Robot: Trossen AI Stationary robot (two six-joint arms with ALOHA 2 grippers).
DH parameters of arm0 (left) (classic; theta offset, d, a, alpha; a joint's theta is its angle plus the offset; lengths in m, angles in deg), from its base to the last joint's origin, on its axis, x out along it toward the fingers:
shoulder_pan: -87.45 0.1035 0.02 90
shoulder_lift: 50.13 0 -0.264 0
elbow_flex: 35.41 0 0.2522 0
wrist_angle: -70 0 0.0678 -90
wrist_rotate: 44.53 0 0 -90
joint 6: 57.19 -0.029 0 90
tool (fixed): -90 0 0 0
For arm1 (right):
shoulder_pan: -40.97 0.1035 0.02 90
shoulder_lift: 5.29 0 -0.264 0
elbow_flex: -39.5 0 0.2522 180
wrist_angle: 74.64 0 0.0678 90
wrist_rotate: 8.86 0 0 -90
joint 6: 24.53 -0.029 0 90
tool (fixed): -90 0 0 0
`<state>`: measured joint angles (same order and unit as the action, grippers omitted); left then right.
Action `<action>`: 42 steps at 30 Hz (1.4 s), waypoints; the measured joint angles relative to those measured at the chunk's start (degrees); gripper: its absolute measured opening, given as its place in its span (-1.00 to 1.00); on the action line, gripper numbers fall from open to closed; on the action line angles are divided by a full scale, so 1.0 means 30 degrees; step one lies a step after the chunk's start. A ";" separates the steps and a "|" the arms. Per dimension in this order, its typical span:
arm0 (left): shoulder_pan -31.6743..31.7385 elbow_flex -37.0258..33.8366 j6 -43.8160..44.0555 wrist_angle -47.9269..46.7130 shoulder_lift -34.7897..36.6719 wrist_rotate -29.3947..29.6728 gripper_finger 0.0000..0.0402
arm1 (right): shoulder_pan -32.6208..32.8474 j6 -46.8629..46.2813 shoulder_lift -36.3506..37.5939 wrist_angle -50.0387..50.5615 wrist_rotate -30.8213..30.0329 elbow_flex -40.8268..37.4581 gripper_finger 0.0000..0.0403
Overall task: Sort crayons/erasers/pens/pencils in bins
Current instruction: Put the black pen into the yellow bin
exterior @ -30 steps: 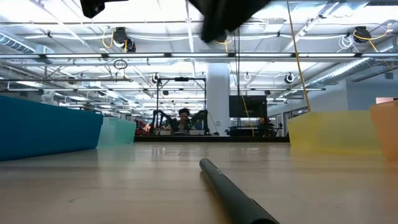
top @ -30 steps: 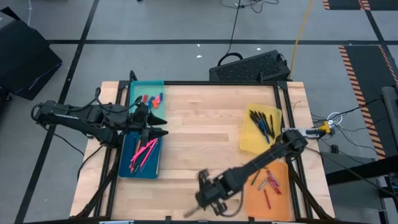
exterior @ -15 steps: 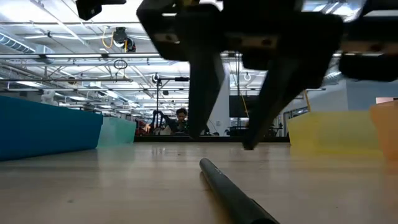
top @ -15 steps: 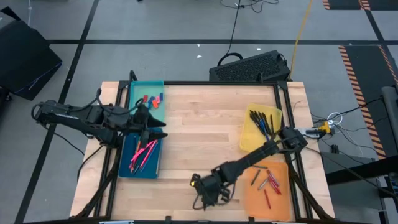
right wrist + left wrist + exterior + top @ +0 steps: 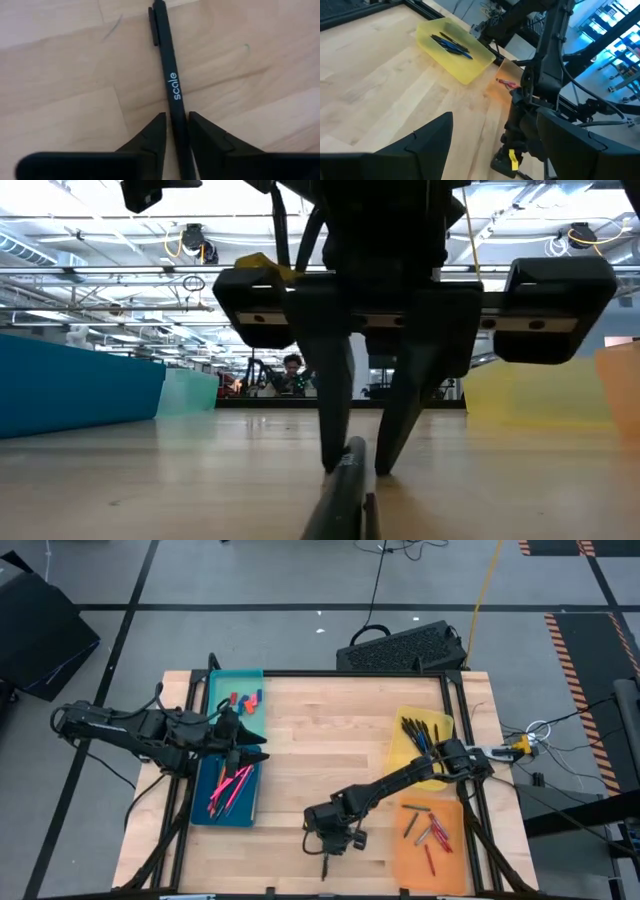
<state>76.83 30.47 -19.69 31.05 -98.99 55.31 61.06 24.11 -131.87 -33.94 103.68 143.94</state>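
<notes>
Right pincer (image 5: 174, 137) is down at the near edge of the light wooden table (image 5: 330, 740), its two dark fingers (image 5: 335, 405) straddling a slim matte-black pen (image 5: 170, 80) that lies flat on the wood. The fingers sit close on either side of the barrel, nearly pinched onto it; the pen rests on the table, not lifted. White lettering along the barrel reads "scale"; a short black clip shows near the far end. In the high view the pen (image 5: 324, 866) pokes out past the pincer toward the table's front edge.

Just right of it, the shallow translucent orange plastic bin (image 5: 452, 852) holds short red and dark crayons (image 5: 432, 832). Beyond that, the translucent yellow bin (image 5: 400, 765) holds dark pens (image 5: 422, 738).

Left pincer (image 5: 262, 746) hovers over the dark blue bin (image 5: 252, 810), which holds long thin pink sticks (image 5: 230, 788); its fingers stand apart, holding nothing. Farthest back, the teal bin (image 5: 218, 688) holds small red and blue erasers (image 5: 243, 700).
</notes>
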 joint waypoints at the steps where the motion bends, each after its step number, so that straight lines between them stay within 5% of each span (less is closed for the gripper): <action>1: 0.0000 0.0000 0.0007 0.0000 0.0003 0.0163 0.45 | 0.0000 -0.0255 0.0007 -0.0007 0.0007 -0.0100 -0.66; 6: 0.0007 0.0000 0.0021 0.0000 0.0000 0.1200 0.45 | 0.0119 -0.1942 0.0011 0.0049 -0.0002 -0.0437 -0.91; 13: 0.0036 0.0000 0.0511 0.0073 0.0000 0.1766 0.45 | 0.0808 -0.2093 0.1474 0.0705 -0.2377 -0.0596 -0.91; 17: 0.0036 0.0000 0.1143 0.0444 0.0000 0.1771 0.45 | 0.0554 -0.4945 0.4148 0.2047 -0.4047 -0.0575 -0.91; 22: 0.0036 0.0000 0.0988 0.1515 0.0000 0.2183 0.45 | -0.0364 -1.1495 0.8321 0.4636 -0.7012 -0.2517 -0.91; 29: 0.0044 0.0000 -0.0312 0.3399 0.0007 0.3609 0.45 | -0.2208 -2.5343 1.5955 0.8472 -1.1572 -0.9574 -0.91; 35: 0.0148 0.0000 -0.2804 0.4187 0.0007 0.6560 0.45 | -0.4360 -3.6444 2.1557 1.1339 -1.1996 -1.4946 -0.90; 42: 0.1029 0.0000 -0.4109 0.4348 0.0001 0.7945 0.45 | -0.5635 -4.3102 2.5083 1.0787 -1.2006 -1.8412 -0.90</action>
<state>79.92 30.47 -32.02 44.09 -98.99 79.15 44.16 -105.19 -56.63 -1.58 67.67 88.70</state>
